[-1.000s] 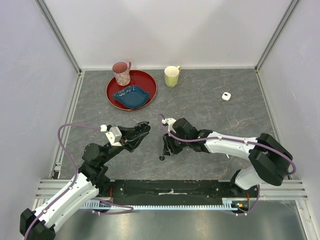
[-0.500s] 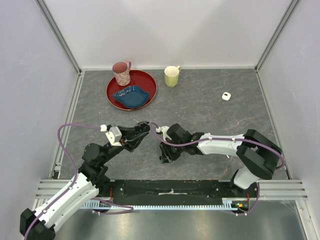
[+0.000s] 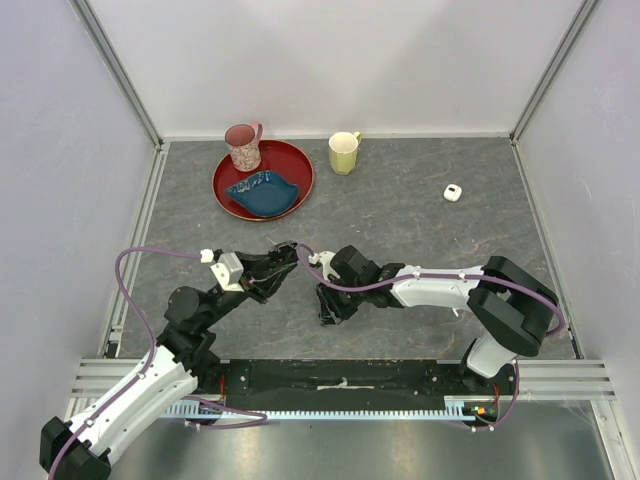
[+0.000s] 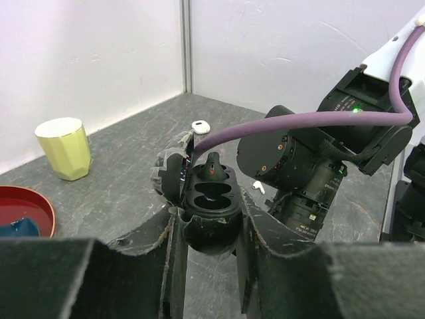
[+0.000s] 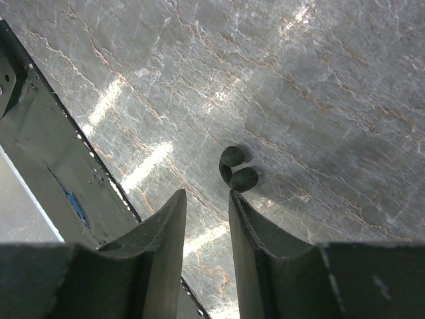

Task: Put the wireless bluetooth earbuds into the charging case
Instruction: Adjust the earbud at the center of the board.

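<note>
One dark charging case (image 4: 212, 191), seemingly, clamped in left gripper (image 4: 209, 224).

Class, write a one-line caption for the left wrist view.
Left gripper holds an open black case, its two sockets showing, right arm close ahead.

Two mugs (image 3: 243, 146) (image 3: 344, 152), one red tray (image 3: 296, 159), one blue dish (image 3: 260, 189), two arms (image 3: 190, 310) (image 3: 440, 288).
</note>
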`<state>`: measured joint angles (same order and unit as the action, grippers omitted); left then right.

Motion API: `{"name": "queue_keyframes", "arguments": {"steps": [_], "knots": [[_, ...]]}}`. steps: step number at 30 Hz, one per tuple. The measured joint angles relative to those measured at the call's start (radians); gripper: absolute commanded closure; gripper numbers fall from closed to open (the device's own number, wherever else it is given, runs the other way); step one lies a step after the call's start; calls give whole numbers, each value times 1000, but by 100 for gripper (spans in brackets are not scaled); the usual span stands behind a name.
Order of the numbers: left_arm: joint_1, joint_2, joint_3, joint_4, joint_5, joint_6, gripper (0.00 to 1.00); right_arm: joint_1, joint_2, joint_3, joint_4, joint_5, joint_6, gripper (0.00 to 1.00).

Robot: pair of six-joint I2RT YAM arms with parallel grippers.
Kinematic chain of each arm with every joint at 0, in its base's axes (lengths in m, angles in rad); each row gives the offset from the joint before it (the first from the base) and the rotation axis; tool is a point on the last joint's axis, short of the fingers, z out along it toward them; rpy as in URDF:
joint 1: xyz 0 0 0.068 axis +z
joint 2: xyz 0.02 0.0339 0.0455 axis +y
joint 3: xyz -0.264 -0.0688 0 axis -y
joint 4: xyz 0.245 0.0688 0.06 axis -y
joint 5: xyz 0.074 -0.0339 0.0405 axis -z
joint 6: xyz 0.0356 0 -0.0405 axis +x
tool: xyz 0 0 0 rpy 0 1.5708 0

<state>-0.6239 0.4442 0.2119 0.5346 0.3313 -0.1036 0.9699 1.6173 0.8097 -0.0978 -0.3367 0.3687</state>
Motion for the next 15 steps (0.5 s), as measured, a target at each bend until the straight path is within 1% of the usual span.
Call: {"name": "queue_keyframes", "arguments": {"steps": [15], "knots": [[0, 0, -6, 16, -17, 0, 98, 1, 20, 24, -1, 19, -11, 61]]}}
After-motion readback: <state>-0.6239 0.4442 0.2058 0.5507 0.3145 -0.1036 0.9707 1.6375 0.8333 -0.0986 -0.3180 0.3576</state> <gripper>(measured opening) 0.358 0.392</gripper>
